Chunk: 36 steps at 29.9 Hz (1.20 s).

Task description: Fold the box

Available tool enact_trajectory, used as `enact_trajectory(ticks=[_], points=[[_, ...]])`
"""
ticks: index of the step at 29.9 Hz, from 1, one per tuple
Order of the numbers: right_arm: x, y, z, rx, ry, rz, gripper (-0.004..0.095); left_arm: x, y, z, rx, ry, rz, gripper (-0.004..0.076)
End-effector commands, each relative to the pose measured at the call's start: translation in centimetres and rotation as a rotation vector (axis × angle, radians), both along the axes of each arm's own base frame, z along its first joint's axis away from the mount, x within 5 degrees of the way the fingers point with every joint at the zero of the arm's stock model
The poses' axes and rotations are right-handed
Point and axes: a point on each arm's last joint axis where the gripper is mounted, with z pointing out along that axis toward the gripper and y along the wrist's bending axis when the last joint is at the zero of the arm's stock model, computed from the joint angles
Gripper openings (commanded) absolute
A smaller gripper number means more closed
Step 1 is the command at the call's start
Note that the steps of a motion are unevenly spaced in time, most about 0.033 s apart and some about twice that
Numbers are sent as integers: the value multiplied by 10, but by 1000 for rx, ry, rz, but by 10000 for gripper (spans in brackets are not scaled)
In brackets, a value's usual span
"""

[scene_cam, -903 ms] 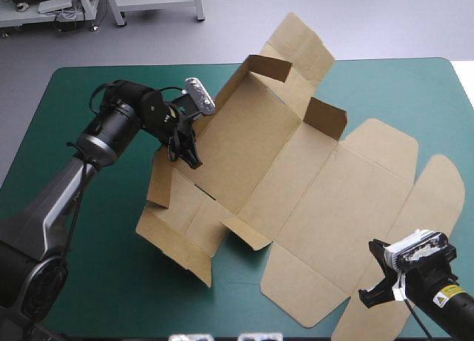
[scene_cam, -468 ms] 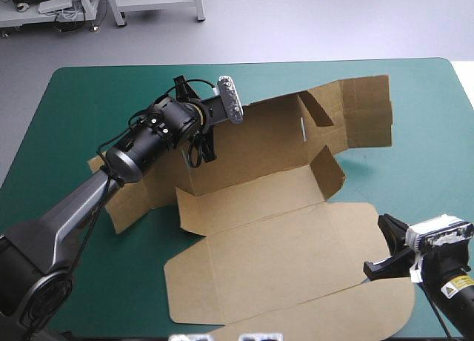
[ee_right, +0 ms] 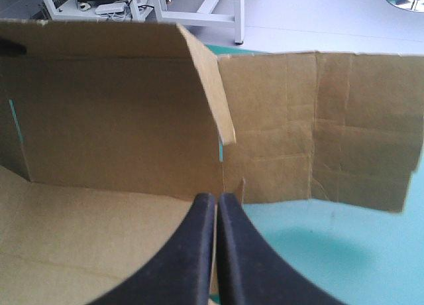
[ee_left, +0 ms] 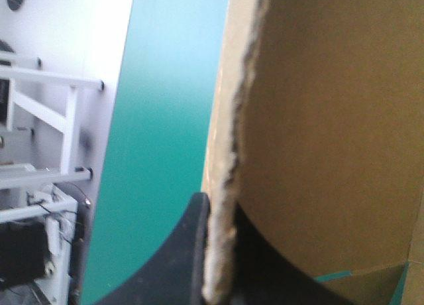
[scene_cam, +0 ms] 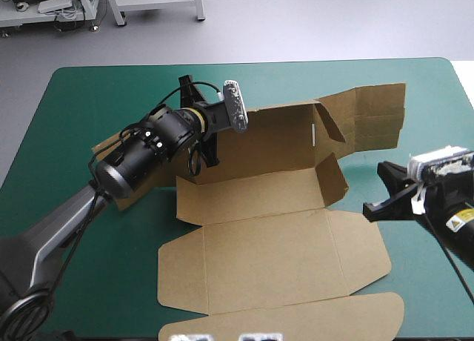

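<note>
The brown box [scene_cam: 274,237] lies open on the teal-green cover, its long back wall raised and its wide lid panel flat toward the near edge. My left gripper [scene_cam: 205,152] is shut on the top edge of that wall near its left end. In the left wrist view the torn board edge [ee_left: 222,185] runs between the black fingers [ee_left: 179,265]. My right gripper [scene_cam: 376,196] hovers just off the box's right side, shut and holding nothing. From the right wrist view its tip [ee_right: 216,199] points at the raised wall [ee_right: 106,132] and a side flap [ee_right: 205,79].
A creased end panel [scene_cam: 374,118] juts out at the box's far right corner. Another flap [scene_cam: 122,189] lies under the left arm. Bare teal-green cover [scene_cam: 437,96] shows at the right and along the far edge.
The left gripper swung the box round and stood its back wall upright, then shifted it slightly right. The right gripper moved from the near right corner up beside the box's right end.
</note>
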Motion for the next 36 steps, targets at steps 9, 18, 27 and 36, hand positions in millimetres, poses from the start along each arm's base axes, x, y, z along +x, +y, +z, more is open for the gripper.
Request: enact_trajectory(ticks=[9,18,27,36], points=[[56,9,86,1,-74,18,0,-45,23,-9,43,-329,-28,-9],[115,19,86,-29,76,58,0,-52,21,-48,65,-276,-95,-9],[187,30,78,-15,226,74,0,-62,10,-51,82,-360,-128,-9],[247,36,44,-72,464,68,0,-65,10,-49,83,-379,-56,-9]])
